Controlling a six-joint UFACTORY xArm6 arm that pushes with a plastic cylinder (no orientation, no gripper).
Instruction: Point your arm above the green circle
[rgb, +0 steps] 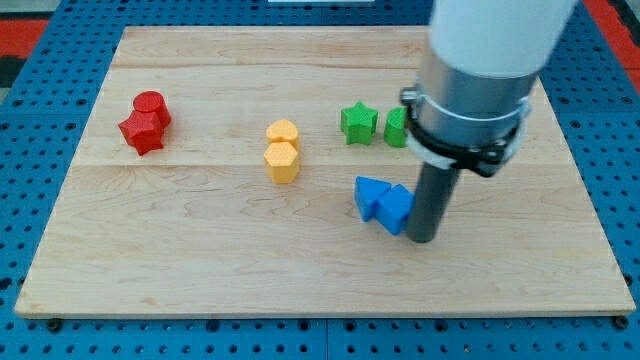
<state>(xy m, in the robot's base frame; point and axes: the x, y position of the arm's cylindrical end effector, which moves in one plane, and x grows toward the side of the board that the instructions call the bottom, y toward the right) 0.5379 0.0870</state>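
Resting on the tabletop (200, 270), our tip (423, 238) sits just to the view's right of the blue pair, touching or nearly touching the nearer blue block (396, 208); the other blue block (370, 196) lies just to that one's left. We carry no pincer, only the rod (432, 200), so no open or shut state applies. The green circle (396, 127) lies toward the view's top from the tip, partly hidden behind our arm (480, 70). Just left of the circle sits the green star (358, 122). Farther left of the circle two yellow blocks (282, 150) touch, and well beyond them, near the tabletop's left side, two red blocks (146, 122) touch.
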